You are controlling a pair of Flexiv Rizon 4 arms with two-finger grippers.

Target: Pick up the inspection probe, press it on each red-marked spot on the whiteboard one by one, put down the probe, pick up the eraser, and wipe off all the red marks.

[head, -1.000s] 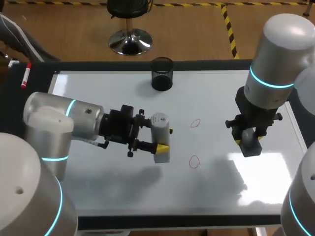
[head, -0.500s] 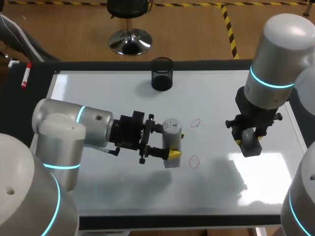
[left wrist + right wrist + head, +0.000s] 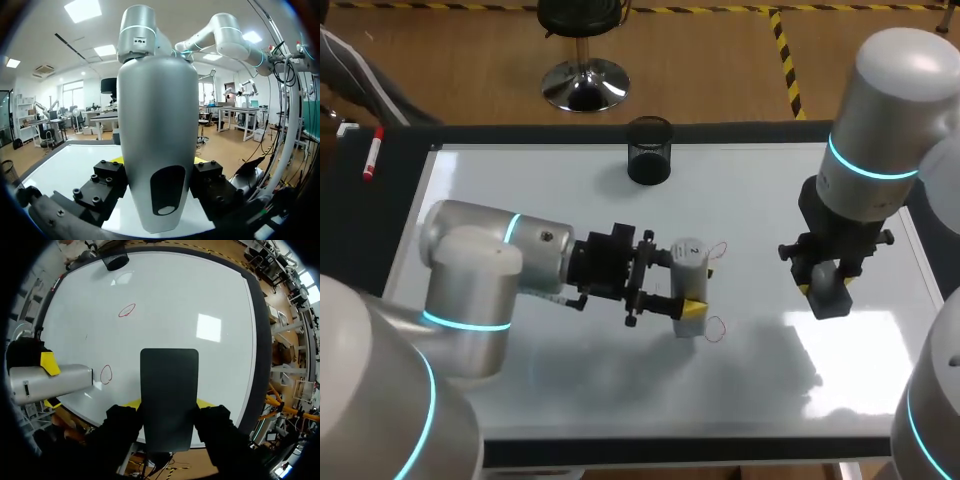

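My left gripper (image 3: 698, 288) is shut on the silver inspection probe (image 3: 689, 272), held upright over the whiteboard (image 3: 520, 180). The probe's lower end stands just left of the nearer red mark (image 3: 716, 328); whether it touches the board I cannot tell. The farther red mark (image 3: 719, 250) shows beside the probe's top. In the left wrist view the probe (image 3: 157, 135) fills the space between the fingers of the left gripper (image 3: 159, 162). My right gripper (image 3: 828, 285) hovers at the board's right, shut on the dark grey eraser (image 3: 169, 395). The right wrist view shows both red marks (image 3: 126, 310) (image 3: 106, 374) and the probe (image 3: 55, 382).
A black mesh cup (image 3: 649, 150) stands at the whiteboard's far edge, near the middle. A red-capped marker (image 3: 370, 155) lies on the dark table left of the board. The board's dark frame (image 3: 650, 445) runs along the front.
My left arm has carried the probe to the right, from mid-board to just beside the nearer red mark. The right arm and the eraser have stayed in place.
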